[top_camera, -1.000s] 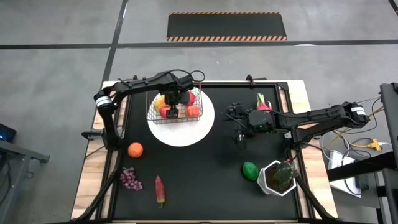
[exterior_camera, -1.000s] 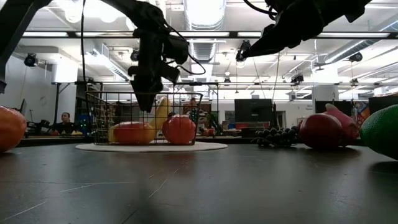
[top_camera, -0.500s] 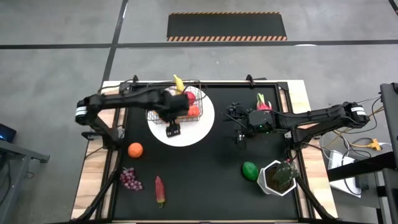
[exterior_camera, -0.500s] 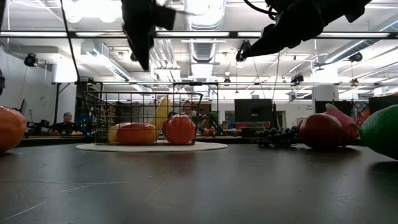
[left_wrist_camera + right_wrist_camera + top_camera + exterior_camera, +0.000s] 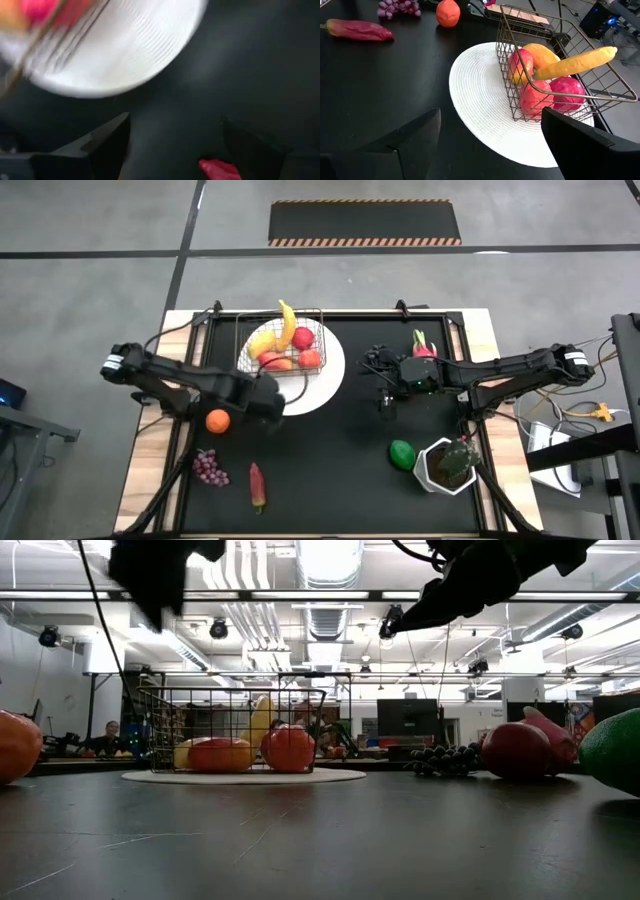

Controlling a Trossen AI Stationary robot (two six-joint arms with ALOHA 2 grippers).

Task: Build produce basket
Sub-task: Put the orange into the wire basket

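Nearest, at the lower left of the high view, the red chilli (image 5: 257, 487) and the purple grapes (image 5: 208, 468) lie loose on the black mat, with the orange (image 5: 217, 421) just above them. At lower right the green lime (image 5: 402, 452) sits beside the potted plant (image 5: 448, 465). So roughly half the produce is left, I'd say. The left gripper (image 5: 268, 409) hangs empty, fingers spread, right of the orange. The right gripper (image 5: 386, 399) waits mid-frame, fingers wide apart, empty. Farther up, the basket (image 5: 281, 346) sits on the white plate (image 5: 310, 395), holding the banana (image 5: 288, 324), apples and a mango. The pink dragon fruit (image 5: 422, 346) is farther right, still out.
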